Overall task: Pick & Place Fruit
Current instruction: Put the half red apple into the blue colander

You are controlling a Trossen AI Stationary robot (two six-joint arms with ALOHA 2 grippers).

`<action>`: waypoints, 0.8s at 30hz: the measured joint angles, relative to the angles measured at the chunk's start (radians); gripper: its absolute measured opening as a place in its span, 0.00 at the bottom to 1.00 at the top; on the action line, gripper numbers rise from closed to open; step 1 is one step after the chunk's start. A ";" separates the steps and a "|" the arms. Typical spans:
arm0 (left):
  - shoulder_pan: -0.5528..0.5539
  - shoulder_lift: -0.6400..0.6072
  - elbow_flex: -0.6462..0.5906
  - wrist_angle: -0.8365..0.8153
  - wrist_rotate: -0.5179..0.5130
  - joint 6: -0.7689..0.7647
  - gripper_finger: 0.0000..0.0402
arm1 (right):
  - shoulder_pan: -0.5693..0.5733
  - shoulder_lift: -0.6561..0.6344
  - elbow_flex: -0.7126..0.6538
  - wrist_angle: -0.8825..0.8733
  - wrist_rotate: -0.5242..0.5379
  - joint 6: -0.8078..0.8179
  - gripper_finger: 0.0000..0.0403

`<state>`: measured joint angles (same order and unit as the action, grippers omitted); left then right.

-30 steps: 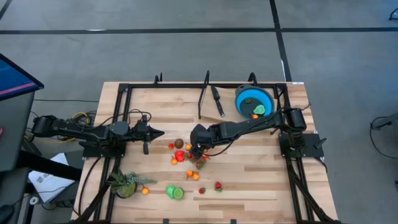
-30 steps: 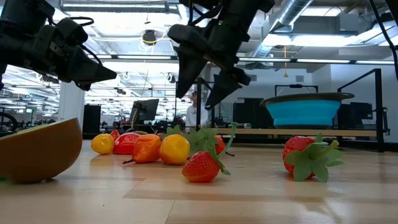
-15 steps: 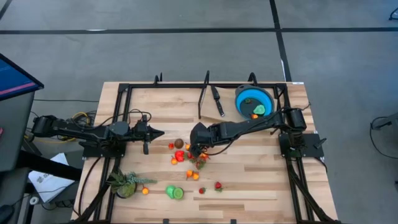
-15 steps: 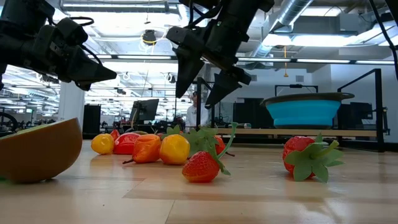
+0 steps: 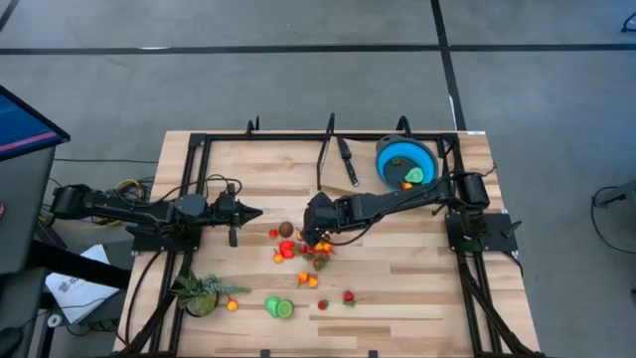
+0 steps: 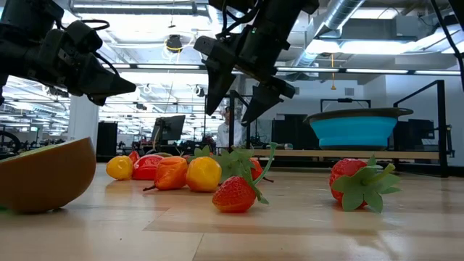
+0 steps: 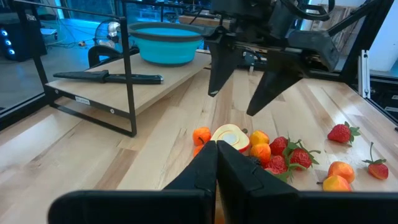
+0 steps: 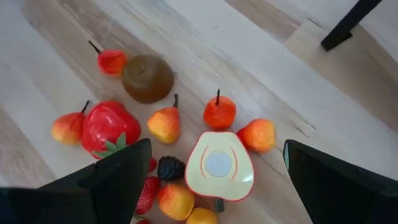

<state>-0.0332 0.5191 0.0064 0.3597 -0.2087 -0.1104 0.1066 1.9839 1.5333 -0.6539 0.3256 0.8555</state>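
Note:
Several small toy fruits [image 5: 293, 249] lie in a loose pile at the table's middle: a pear half [image 8: 219, 165], a brown round fruit [image 8: 147, 78], a red fruit with a green top [image 8: 109, 129], and small orange and yellow ones. My right gripper [image 5: 310, 239] hangs open just above this pile, slanting down, its fingers wide apart [image 6: 227, 116] and touching nothing. The pear half lies below the gap between them. My left gripper [image 5: 256, 212] is shut and empty, held level to the left of the pile. More fruit lies in the blue bowl [image 5: 382, 149].
A black-handled knife [image 5: 347, 161] lies on the far side next to the bowl. A spiky green plant [image 5: 199, 293] stands at the near left, with green fruit [image 5: 279, 307] and strawberries [image 5: 349, 296] along the near side. A black frame [image 5: 199, 149] rims the table.
My right gripper has rolled a little about its own axis while staying open above the fruit pile. The fruit has not moved.

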 joint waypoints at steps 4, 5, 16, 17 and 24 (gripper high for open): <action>0.000 0.000 0.000 0.000 0.000 0.000 0.00 | -0.012 0.000 0.000 -0.005 0.000 0.009 0.89; 0.000 0.000 0.000 0.000 0.000 0.000 0.00 | -0.015 0.000 0.000 -0.005 0.000 0.015 0.89; 0.000 0.001 0.000 0.000 0.000 0.000 0.00 | -0.020 0.000 -0.068 0.039 0.011 0.015 0.89; 0.000 0.001 0.000 0.000 0.000 0.000 0.00 | -0.022 0.000 -0.075 0.037 0.006 0.025 0.89; 0.000 0.001 0.000 0.000 0.000 0.000 0.00 | -0.032 0.001 -0.098 0.044 -0.014 0.036 0.89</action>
<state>-0.0334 0.5198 0.0065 0.3599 -0.2089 -0.1104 0.0750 1.9846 1.4353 -0.6095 0.3115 0.8917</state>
